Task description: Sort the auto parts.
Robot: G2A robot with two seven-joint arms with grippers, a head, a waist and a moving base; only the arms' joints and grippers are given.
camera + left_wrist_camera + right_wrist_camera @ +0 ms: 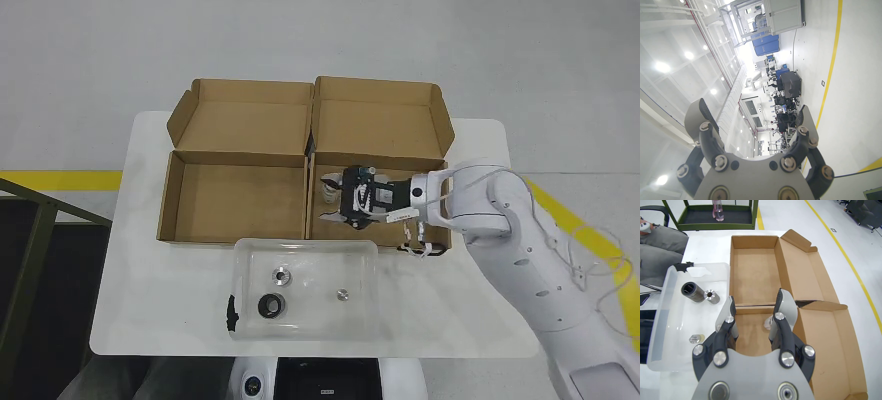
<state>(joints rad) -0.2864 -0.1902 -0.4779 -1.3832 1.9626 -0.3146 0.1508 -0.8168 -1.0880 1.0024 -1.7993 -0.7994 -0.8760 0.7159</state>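
Hovering just past the clear tray's (pixel 300 242) far rim on the bench (pixel 140 300), the right gripper (pixel 330 196) hangs over the right cardboard box (pixel 380 120), the left cardboard box (pixel 235 200) alongside, while inside the tray lie a black sleeve (pixel 270 305), a silver collet (pixel 281 275) and a small silver piece (pixel 343 294). From the left wrist, the left gripper (pixel 753 106) faces the hall, its fingers (pixel 694 113) spread wide apart. From the right wrist, the right gripper's fingers stand apart above the box floor next to the tray, with a small pale part (pixel 767 323) lying there close by one finger
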